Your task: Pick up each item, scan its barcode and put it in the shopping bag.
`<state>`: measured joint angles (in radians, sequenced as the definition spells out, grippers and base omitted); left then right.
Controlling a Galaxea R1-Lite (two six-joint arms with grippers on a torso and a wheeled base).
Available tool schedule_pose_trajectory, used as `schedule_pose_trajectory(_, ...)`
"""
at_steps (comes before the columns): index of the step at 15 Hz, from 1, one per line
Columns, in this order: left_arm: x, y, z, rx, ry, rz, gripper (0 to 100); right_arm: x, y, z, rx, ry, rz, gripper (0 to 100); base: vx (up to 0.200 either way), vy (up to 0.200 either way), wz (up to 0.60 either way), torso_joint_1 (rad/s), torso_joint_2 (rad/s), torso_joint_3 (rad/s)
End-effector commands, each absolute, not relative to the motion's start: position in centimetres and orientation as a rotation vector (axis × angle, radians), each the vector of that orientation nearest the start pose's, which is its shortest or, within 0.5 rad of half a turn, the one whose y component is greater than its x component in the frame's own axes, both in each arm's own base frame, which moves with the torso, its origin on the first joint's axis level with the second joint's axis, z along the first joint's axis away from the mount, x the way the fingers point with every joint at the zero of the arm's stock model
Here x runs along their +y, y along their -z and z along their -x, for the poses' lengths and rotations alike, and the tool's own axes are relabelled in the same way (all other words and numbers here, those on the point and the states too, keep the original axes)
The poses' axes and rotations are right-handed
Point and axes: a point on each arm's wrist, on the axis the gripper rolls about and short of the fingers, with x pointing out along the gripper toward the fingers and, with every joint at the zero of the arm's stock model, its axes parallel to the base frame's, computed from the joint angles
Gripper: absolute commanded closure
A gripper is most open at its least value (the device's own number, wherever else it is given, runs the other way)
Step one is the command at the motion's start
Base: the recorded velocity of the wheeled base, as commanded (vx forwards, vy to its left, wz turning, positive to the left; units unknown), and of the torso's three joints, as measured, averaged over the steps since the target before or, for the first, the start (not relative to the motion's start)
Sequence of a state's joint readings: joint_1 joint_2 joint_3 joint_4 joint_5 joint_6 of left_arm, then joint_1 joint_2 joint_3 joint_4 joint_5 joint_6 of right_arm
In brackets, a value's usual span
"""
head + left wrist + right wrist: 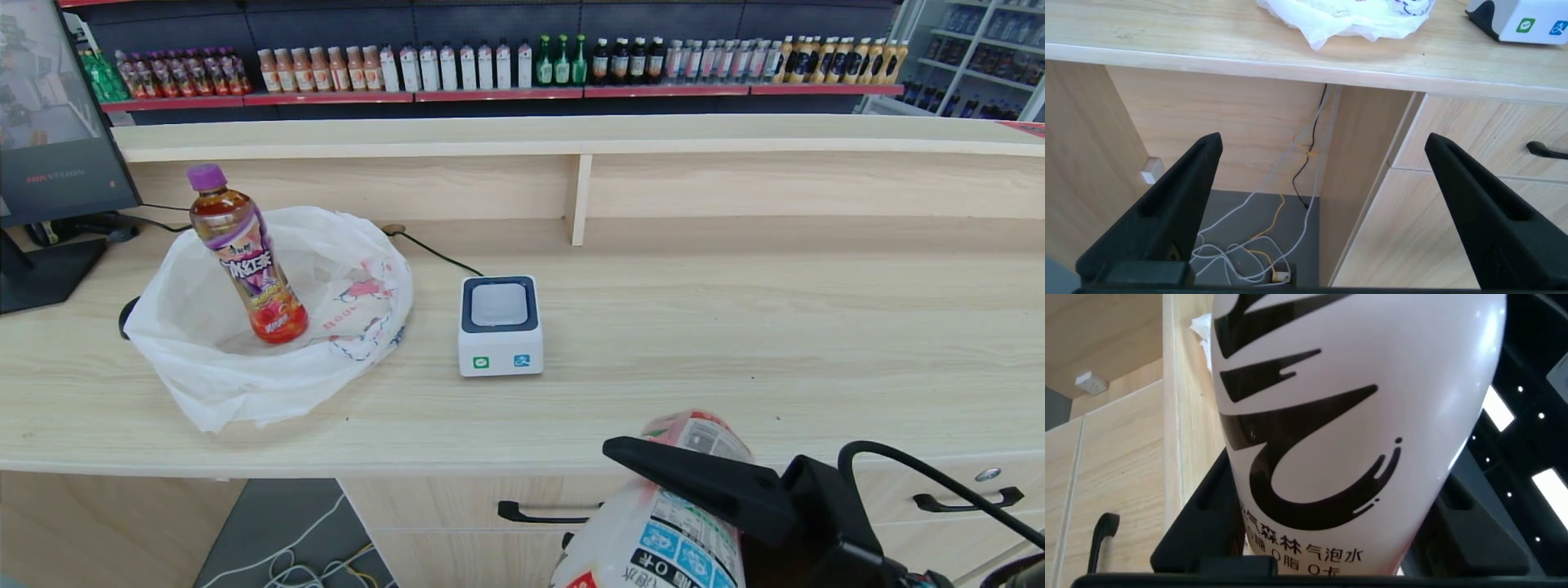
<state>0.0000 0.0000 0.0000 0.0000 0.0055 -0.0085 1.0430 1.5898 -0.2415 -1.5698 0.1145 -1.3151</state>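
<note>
A white plastic shopping bag lies open on the left of the wooden counter. A tea bottle with a purple cap lies at a slant inside it. The white barcode scanner sits just right of the bag, window facing up. In front of the counter's near edge, my right gripper is shut on a white drink bottle with black lettering, held tilted. My left gripper is open and holds nothing, below the counter edge, with the bag and scanner above it.
A monitor stands at the counter's far left. A raised wooden ledge runs along the back, with shelves of bottles behind. A cable leads to the scanner. Drawer handles sit below the counter; loose cables lie on the floor.
</note>
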Motion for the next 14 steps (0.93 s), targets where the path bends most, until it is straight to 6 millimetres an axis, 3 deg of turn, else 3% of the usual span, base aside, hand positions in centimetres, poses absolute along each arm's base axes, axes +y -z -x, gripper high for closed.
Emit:
schedule_pose_trajectory(1, 0.0, -7.5, 2.3, 0.0, -0.006, 0.009, 0, 18.7, -16.5, -10.7, -0.867, -0.839, 1.022, 100, 0.0, 0.0, 0.0, 0.0, 0.0, 0.0)
schedule_pose_trajectory(4, 0.0, -7.6, 2.3, 0.002, -0.005, -0.018, 0, 18.1, -17.0, -12.4, -0.749, -0.788, 0.892, 100, 0.0, 0.0, 0.0, 0.0, 0.0, 0.0)
schedule_pose_trajectory(10, 0.0, -7.6, 2.3, 0.002, -0.005, -0.023, 0, 13.0, -16.9, -17.3, -0.498, -0.674, 0.629, 100, 0.0, 0.0, 0.0, 0.0, 0.0, 0.0)
schedule_pose_trajectory(14, 0.0, -7.6, 2.3, 0.002, -0.005, -0.021, 0, 13.3, -19.6, -19.0, -0.489, -0.553, 0.371, 100, 0.0, 0.0, 0.0, 0.0, 0.0, 0.0)
